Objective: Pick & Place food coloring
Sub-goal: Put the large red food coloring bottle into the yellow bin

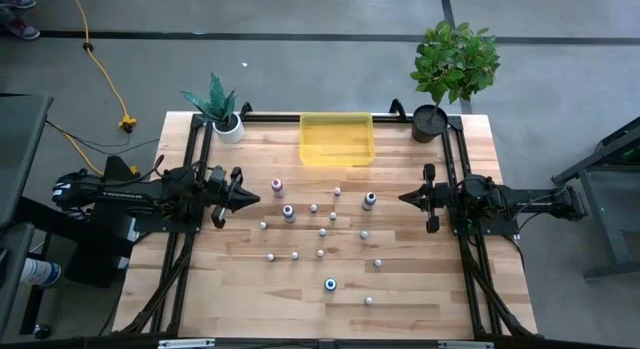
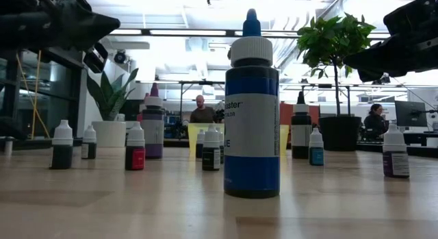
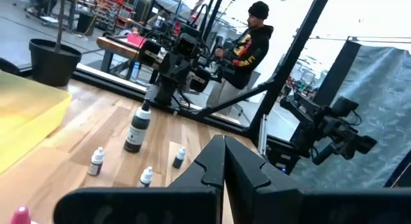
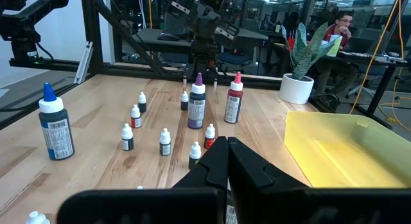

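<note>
The food coloring bottles stand upright on their bases, scattered over the middle of the wooden table. The larger ones have a pink cap (image 1: 277,185), a purple cap (image 1: 288,212), a dark cap (image 1: 369,200) and a blue cap (image 1: 330,284). The blue one (image 2: 252,109) stands closest in the low view. Several small whitish bottles (image 1: 322,232) stand among them. My left gripper (image 1: 255,197) hovers shut at the left of the group, above the table. My right gripper (image 1: 402,198) hovers shut at the right, facing it. Neither touches a bottle.
A translucent yellow tray (image 1: 337,139) sits at the table's far edge, between a small white-potted plant (image 1: 222,111) and a black-potted leafy plant (image 1: 450,74). Black frame rails (image 1: 190,239) run along both sides. People sit in the room beyond the table (image 3: 253,41).
</note>
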You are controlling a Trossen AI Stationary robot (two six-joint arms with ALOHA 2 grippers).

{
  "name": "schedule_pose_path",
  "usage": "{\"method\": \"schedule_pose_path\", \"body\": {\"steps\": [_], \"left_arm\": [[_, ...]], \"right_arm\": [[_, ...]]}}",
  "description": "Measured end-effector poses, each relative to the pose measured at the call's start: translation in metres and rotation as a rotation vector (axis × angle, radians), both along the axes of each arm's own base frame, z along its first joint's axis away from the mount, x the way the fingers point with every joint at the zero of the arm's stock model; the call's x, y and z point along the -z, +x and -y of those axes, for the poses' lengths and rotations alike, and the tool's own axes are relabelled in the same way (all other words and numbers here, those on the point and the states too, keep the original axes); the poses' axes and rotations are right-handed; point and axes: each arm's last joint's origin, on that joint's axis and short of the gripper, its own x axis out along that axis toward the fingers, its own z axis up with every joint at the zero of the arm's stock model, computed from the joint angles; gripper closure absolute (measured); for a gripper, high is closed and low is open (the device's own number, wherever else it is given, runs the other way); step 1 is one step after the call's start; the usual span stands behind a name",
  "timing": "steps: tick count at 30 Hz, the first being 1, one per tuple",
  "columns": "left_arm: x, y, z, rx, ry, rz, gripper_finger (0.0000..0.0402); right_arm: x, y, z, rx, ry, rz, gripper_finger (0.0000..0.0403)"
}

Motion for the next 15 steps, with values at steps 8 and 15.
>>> {"method": "schedule_pose_path", "body": {"steps": [8,15], "left_arm": [[-0.0003,-0.0001,0.0004,0.014,0.001,0.003,0.0401],[-0.0004,-0.0001,0.0004,0.012,0.007,0.004,0.0401]], "right_arm": [[0.0,0.0,0.0,0.0,0.0,0.0,0.0402],[0.0,0.0,0.0,0.0,0.0,0.0,0.0402]]}}
